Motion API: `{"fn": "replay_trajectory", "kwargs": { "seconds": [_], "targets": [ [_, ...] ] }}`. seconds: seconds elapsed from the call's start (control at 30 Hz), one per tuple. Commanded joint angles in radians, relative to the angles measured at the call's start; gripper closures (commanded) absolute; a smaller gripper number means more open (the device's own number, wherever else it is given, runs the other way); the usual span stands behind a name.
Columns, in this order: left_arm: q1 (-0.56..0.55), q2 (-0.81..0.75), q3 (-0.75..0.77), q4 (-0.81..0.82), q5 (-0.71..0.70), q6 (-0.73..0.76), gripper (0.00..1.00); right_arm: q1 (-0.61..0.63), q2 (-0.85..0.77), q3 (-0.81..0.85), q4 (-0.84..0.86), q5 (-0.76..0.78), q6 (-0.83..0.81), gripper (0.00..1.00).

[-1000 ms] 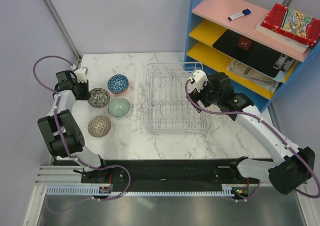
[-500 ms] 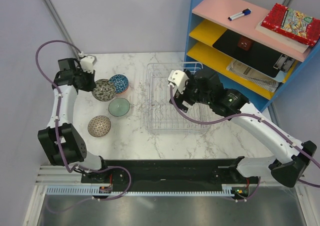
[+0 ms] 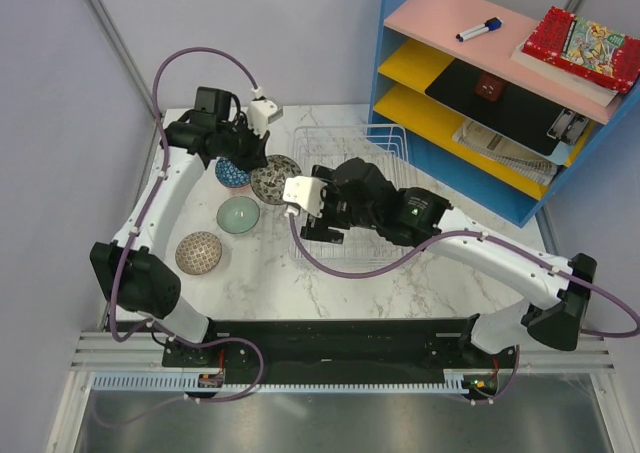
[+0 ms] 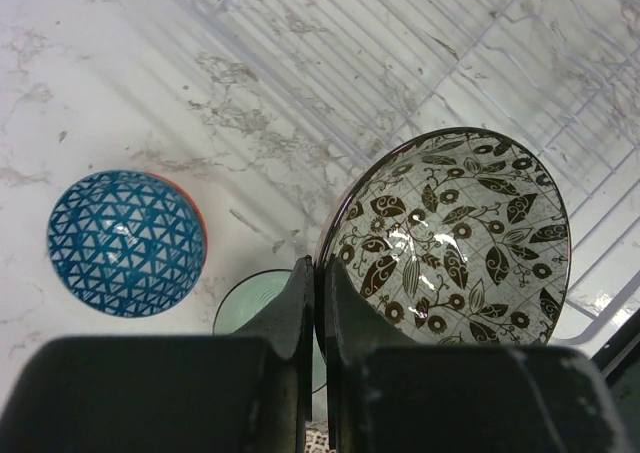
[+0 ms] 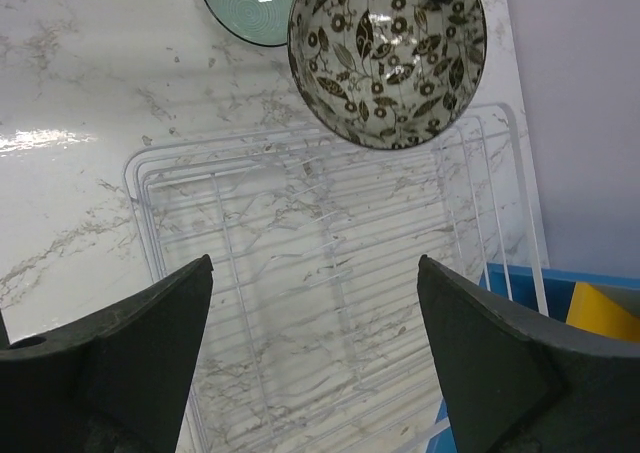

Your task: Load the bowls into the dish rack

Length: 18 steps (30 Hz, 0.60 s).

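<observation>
Your left gripper (image 4: 320,273) is clamped on the rim of the leaf-patterned bowl (image 4: 450,243), held tilted in the air at the dish rack's (image 3: 350,148) left edge, so the rack lies just to its right and below, while your right gripper (image 5: 314,303) hovers wide open close by.

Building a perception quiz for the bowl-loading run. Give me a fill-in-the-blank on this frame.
1. The left gripper pinches the leaf-patterned bowl by its ____.
2. The right gripper has its jaws ____ above the dish rack.
3. The number of bowls in the dish rack is ____.
4. Besides the blue bowl and the speckled bowl, the third bowl resting on the table is ____.

Missing words: rim; open; zero; green.
</observation>
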Motion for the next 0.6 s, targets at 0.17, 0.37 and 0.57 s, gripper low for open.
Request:
{"fn": "replay_trajectory", "kwargs": {
  "seconds": [0.17,0.37,0.57],
  "targets": [
    [-0.143,0.074,0.080,-0.081,0.044,0.004,0.98,0.085,0.126,0.105,-0.022,0.098,-0.068,0.20],
    [-0.186,0.082,0.081,-0.087,0.040,-0.002,0.98,0.088,0.184,0.134,-0.043,0.061,-0.071,0.20],
    [-0.210,0.069,0.095,-0.097,0.043,-0.007,0.98,0.088,0.232,0.143,-0.043,0.051,-0.071,0.23]
  ]
}}
